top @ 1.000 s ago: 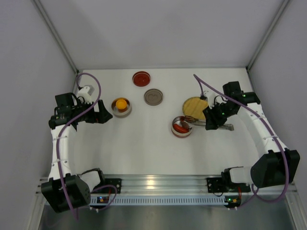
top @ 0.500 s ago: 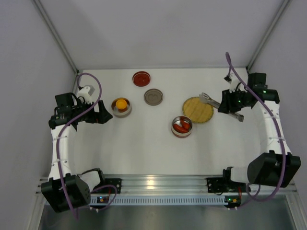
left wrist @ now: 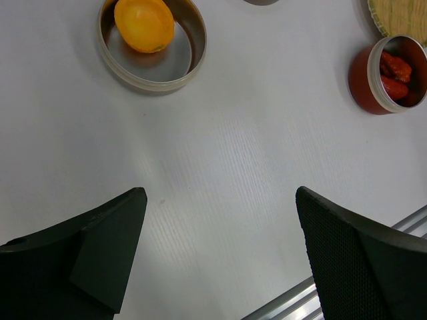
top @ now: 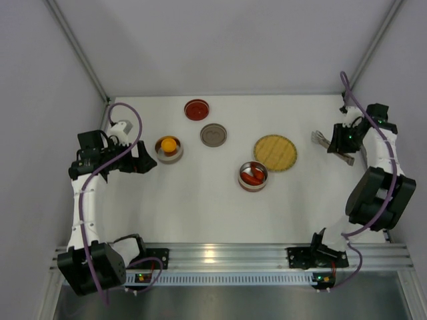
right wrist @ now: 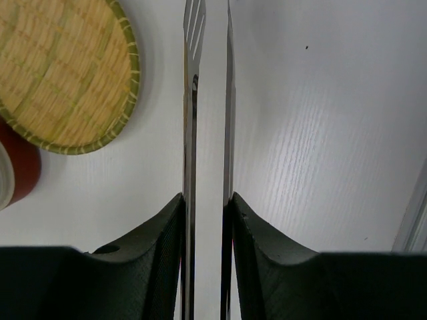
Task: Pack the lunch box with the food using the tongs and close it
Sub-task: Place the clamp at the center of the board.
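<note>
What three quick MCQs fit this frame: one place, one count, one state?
1. Orange piece lies: A in the silver tin; B on the plate; C on the table.
2. Tins holding food: A one; B two; C three.
3. Right gripper: A open, empty; B shut on the tongs; C shut, empty.
Key: 1 A, it sits inside the tin's rim; 2 B, the silver tin plus the red tin with red pieces; 3 B, its jaws clamp the tongs' arms.
</note>
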`<state>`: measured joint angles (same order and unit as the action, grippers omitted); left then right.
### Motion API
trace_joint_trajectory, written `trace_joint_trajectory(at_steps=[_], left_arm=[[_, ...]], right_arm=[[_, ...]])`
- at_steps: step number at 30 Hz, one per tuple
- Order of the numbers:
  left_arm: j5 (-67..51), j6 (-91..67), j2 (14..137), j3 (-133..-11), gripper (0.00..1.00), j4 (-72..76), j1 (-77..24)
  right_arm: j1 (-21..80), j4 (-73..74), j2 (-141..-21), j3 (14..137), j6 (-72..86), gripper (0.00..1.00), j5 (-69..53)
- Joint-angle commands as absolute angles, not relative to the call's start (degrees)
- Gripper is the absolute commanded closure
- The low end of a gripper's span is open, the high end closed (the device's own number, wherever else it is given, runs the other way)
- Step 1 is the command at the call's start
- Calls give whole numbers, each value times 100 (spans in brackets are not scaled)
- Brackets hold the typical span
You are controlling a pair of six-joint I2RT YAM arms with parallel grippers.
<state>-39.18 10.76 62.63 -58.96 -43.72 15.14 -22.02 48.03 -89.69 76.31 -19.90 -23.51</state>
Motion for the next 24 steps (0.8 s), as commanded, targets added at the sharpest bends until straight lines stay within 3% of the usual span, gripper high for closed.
trace_joint_trajectory(at_steps=[1,11,24], left_arm=[[-4026,1169,6275,-5836,2,-4210,1547],[-3911,1292,6267,-5792,2,-4254,1547],[-3867,1389,6126,-5748,2,-4421,1547]], right_arm=[[-2276,4167,-9333,7901,-2057,68,-2154],[-2276,3754,-10037,7384,-2320,61,-1978],[-2303,3551,-9993,6381,-2803,35,-1618]])
